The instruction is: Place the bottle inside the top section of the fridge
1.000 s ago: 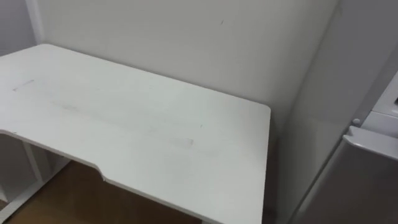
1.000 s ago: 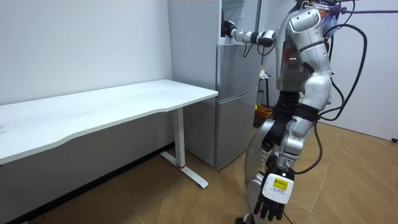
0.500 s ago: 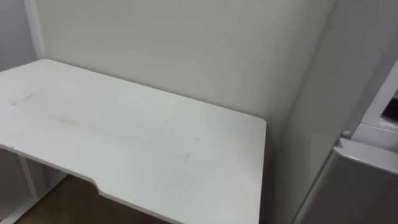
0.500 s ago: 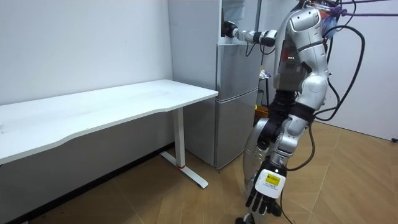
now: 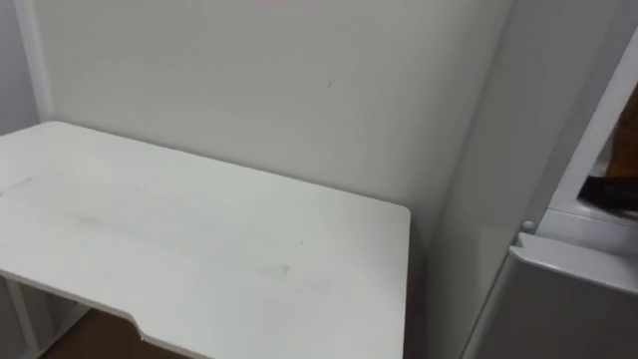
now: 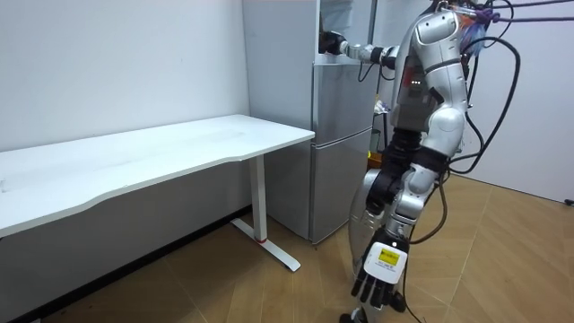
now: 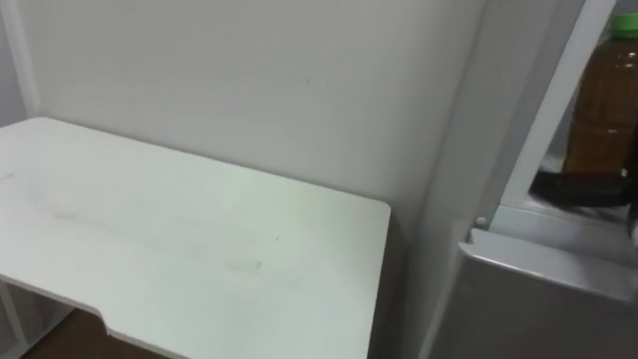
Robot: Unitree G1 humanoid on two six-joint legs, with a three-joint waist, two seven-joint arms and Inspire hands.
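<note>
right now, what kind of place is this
Probably a room set up as a kitchen corner: a silver fridge with a brown bottle in its upper part, a white table by the bare wall, wood flooring.

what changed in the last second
The hanging left hand swung a little toward the room view's left, fingers relaxed. The head camera turned toward the fridge. The right hand stays reached into its upper compartment, where the bottle stands; the table is unmoved.
</note>
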